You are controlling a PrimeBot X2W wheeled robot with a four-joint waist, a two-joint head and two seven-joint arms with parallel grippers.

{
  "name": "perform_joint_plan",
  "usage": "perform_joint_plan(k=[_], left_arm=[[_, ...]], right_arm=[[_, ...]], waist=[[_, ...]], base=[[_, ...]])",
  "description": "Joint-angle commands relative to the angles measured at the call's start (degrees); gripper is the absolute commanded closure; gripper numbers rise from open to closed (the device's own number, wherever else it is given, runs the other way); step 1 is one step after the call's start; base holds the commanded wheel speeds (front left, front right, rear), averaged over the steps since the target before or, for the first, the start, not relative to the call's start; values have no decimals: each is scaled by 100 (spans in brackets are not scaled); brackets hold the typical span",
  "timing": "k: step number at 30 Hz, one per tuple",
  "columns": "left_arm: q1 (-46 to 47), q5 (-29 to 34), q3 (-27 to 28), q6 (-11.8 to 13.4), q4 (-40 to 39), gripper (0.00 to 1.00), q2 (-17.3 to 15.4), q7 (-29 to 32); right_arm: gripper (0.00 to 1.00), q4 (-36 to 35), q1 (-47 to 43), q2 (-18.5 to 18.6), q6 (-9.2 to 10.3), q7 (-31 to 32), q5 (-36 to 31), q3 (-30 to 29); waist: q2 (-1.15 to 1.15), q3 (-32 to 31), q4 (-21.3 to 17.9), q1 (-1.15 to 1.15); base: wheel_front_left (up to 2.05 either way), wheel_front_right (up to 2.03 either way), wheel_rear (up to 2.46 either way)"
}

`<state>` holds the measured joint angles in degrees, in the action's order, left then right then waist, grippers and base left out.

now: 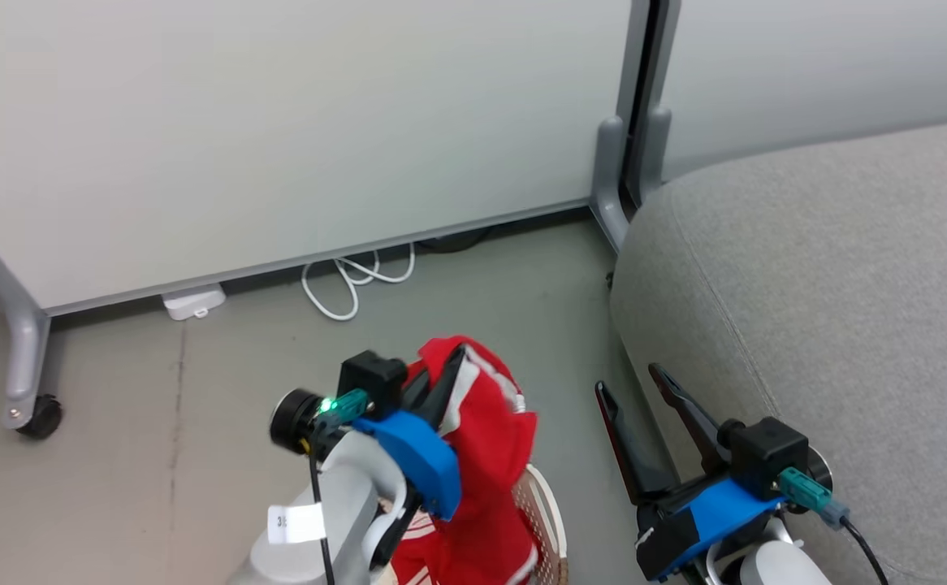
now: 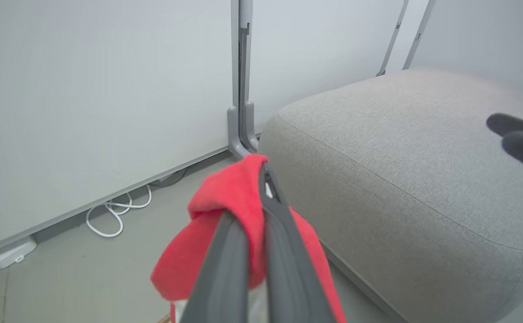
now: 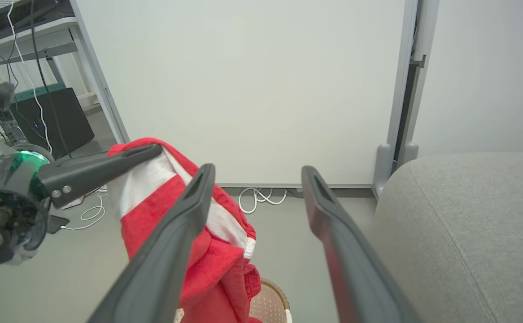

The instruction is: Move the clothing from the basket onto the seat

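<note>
Well, nearest to me, at the bottom edge of the head view, the basket (image 1: 553, 520) shows just a curve of its perforated wall and rim. The clothing (image 1: 494, 439) hangs over it in a red bunch, and its lower folds reach down to the rim or inside it. Whether the striped piece at the very bottom is a second garment, I cannot tell.

The left gripper (image 1: 456, 357), lower centre, has its fingers pressed together on a top fold of that red cloth. From its own wrist view the pinch looks narrow, with only a ridge of fabric between the fingers. I reckon that is the first risk, since a quick swing could pull the fold free and drop the garment on the floor.

The second risk is the hanging tail. If it catches on the rim, the lift may drag or tip the basket.

Lower right, the right gripper (image 1: 628, 380) stands spread wide and holds nothing. It sits between the garment and the seat (image 1: 847, 284). A sideways carry could drape cloth over those open fingers.

The seat fills the right side and its rounded edge falls away steeply. A release too near that edge would likely let the cloth slide into the floor gap beside it.

Further back, upper left, a white cable (image 1: 356, 280) lies under the partition (image 1: 278, 122), well clear.
</note>
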<state>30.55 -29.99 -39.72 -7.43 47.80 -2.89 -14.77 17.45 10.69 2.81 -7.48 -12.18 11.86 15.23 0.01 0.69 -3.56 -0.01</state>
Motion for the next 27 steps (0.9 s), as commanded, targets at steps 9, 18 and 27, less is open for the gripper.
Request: perform_joint_plan(k=[9,18,27], left_arm=[[691,-710,-740,-4,-398,100,-1,137],[1187,-1221,-1255,61,-424,100,0,198],[1359,-1638,-1653,137,-378,100,0,134]], right_arm=[[0,-158,-262,14,-2,153,-37,40],[0,-265,-329,14,-2,241,-41,70],[0,-365,-401,14,-2,317,-92,20]], waist=[[-1,-279,211,1],[-1,-362,199,1],[-1,-358,164,1]], base=[[0,0,0],[0,0,0],[0,0,0]])
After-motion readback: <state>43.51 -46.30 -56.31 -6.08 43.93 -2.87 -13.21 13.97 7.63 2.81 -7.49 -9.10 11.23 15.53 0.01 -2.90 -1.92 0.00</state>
